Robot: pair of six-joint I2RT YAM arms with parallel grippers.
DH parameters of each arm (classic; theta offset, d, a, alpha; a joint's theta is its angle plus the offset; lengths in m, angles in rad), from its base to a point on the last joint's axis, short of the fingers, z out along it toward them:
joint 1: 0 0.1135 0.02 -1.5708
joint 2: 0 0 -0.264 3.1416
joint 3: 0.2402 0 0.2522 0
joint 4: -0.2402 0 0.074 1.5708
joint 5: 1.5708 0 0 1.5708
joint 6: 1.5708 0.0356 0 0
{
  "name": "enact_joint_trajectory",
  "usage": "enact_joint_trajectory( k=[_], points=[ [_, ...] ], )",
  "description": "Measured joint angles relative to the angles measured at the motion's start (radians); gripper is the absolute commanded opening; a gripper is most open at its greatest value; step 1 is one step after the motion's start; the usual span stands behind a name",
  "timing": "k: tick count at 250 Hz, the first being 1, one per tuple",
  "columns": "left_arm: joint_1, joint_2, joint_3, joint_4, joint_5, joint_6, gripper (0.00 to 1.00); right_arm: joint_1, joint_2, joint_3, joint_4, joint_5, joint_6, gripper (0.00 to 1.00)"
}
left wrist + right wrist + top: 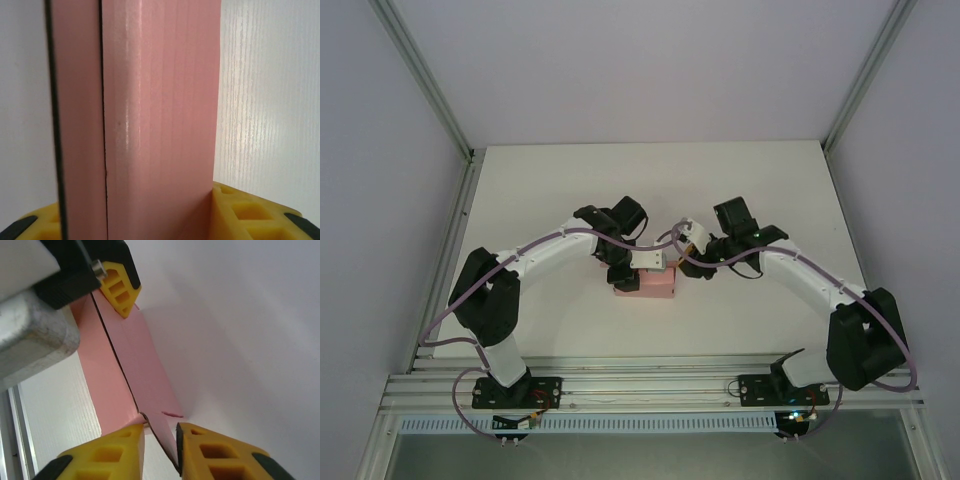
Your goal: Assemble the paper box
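Because the small pink card box (645, 287) must likely sit steady at the middle of the white table (550, 190), the left gripper (623, 277) clamps across it. The right gripper (161, 447) straddles its thin pink flap (166, 440), fingers narrowly apart; whether they pinch it I cannot tell.

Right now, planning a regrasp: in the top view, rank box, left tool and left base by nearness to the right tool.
1. Box, at the right tool, centre.
2. Left tool, over the box's left part.
3. Left base, near-left edge.
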Motion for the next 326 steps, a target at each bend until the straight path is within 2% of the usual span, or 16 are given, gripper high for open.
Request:
enact_joint_trajectory(
  k=[22,55,80,112,144,181,239,326],
  points=[
    [0.000,0.000,0.000,0.001,-0.001,-0.004,0.43,0.001,0.010,0.009,-0.012,-0.011,0.004,0.00],
    [0.000,0.002,0.001,0.000,-0.006,-0.026,0.42,0.018,0.010,0.016,-0.017,0.014,0.046,0.00],
    [0.001,0.002,0.002,-0.002,-0.008,-0.055,0.42,0.067,-0.001,0.017,0.013,0.110,0.140,0.00],
    [0.011,0.002,0.002,-0.002,-0.011,-0.092,0.42,0.156,-0.012,0.017,0.066,0.293,0.385,0.00],
    [0.011,0.015,0.020,-0.008,-0.023,-0.131,0.41,0.221,-0.011,0.017,0.098,0.433,0.690,0.00],
    [0.012,0.036,0.050,-0.042,-0.031,-0.139,0.41,0.294,-0.008,0.032,0.082,0.575,0.945,0.00],
    [0.012,0.044,0.061,-0.048,-0.030,-0.143,0.41,0.303,0.010,0.055,0.063,0.604,1.149,0.00],
    [0.012,0.045,0.061,-0.045,-0.023,-0.142,0.40,0.305,0.024,0.081,0.026,0.603,1.211,0.00]
  ],
)
